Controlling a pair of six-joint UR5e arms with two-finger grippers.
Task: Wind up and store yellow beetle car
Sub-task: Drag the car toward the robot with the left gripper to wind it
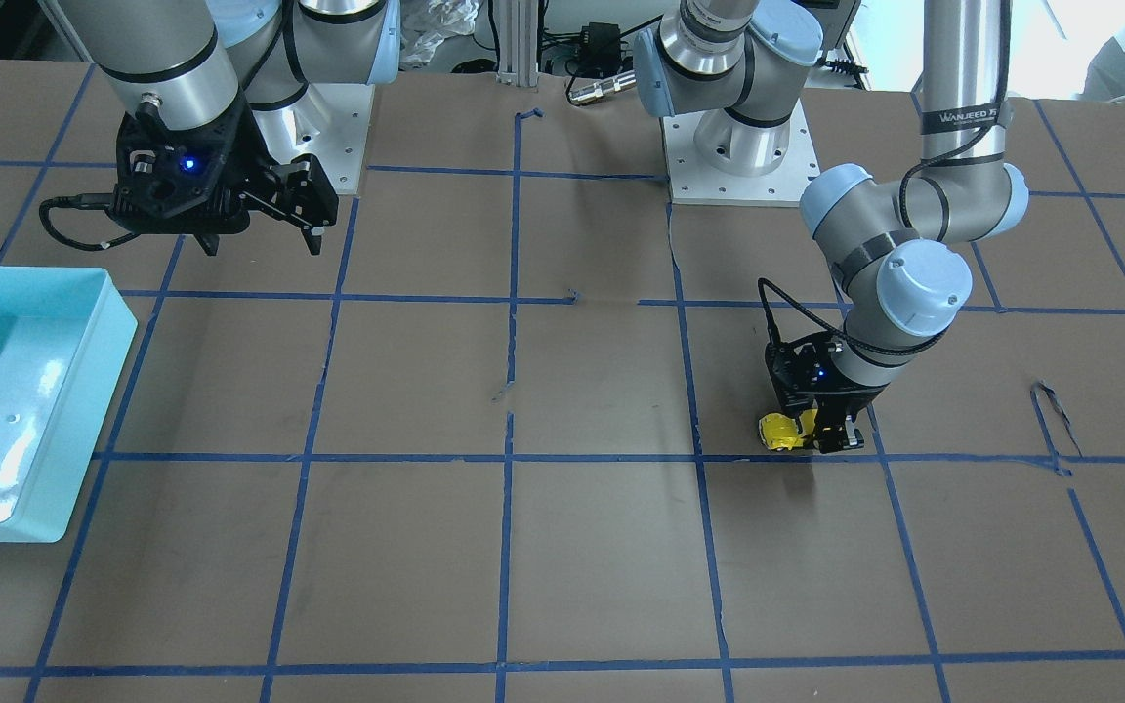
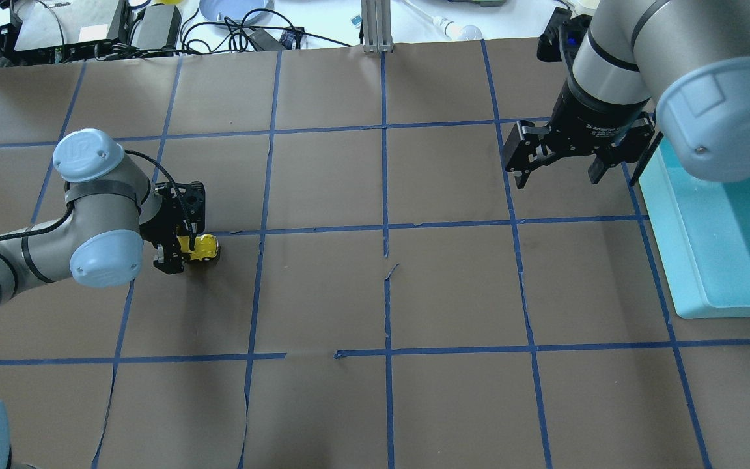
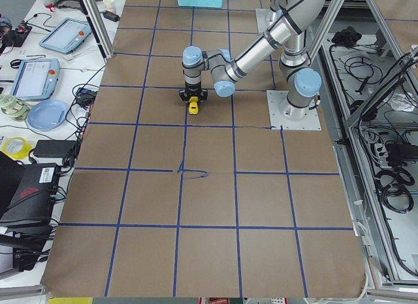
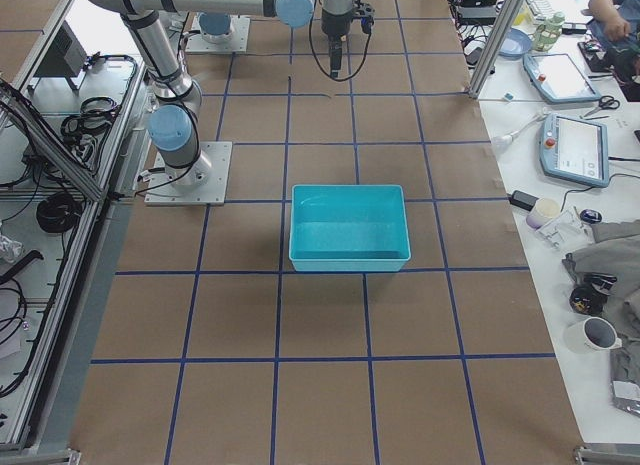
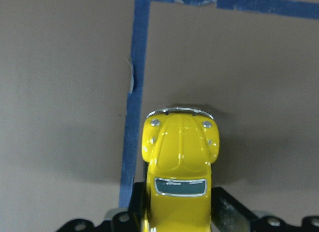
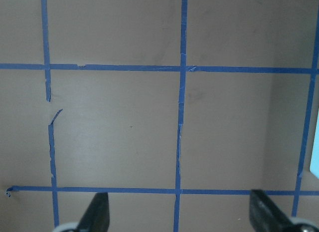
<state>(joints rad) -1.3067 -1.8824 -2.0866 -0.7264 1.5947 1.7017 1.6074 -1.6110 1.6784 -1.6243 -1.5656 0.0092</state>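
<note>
The yellow beetle car (image 2: pixel 202 247) is a tiny glossy toy at the left side of the brown paper table, at or just above its surface. My left gripper (image 2: pixel 183 251) is shut on its rear half, fingers down at table height. In the left wrist view the car (image 5: pixel 179 162) points away from the camera, its hood and windshield showing next to a blue tape line. It also shows in the front-facing view (image 1: pixel 777 431) beside the left gripper (image 1: pixel 821 432). My right gripper (image 2: pixel 557 176) is open and empty, hovering above the table near the bin; its fingertips (image 6: pixel 94 214) show in the right wrist view.
A light blue plastic bin (image 2: pixel 687 273) stands at the table's right side, and nothing shows inside it (image 1: pixel 84 410). Blue tape lines grid the brown paper. Cables, a plate and electronics lie beyond the far edge.
</note>
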